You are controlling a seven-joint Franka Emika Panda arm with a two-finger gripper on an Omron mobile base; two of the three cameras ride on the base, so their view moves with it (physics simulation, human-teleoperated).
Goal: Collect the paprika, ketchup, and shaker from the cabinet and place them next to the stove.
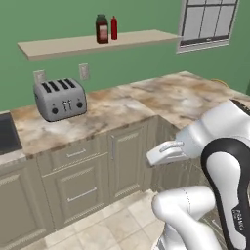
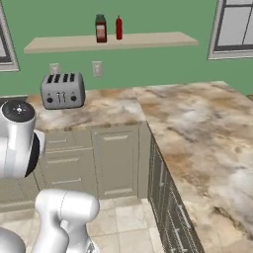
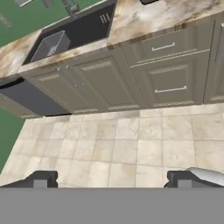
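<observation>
On the tan cabinet shelf (image 1: 58,47) (image 2: 158,40) against the green wall stand the squat dark paprika jar (image 1: 102,29) (image 2: 101,28) and, just to its right, the slim red ketchup bottle (image 1: 114,28) (image 2: 118,27). Both are upright and close together. The shaker and the stove are out of view. My gripper (image 3: 111,180) is open with nothing between its fingers. It hangs low and far from the shelf, facing the tiled floor and the lower cupboard doors.
A silver toaster (image 1: 60,99) (image 2: 62,91) sits on the marble counter (image 1: 161,97) (image 2: 197,128) below the shelf. The counter turns a corner toward the right. A dark sink (image 3: 65,37) lies left of the toaster. A window (image 1: 207,22) (image 2: 234,27) is at the upper right.
</observation>
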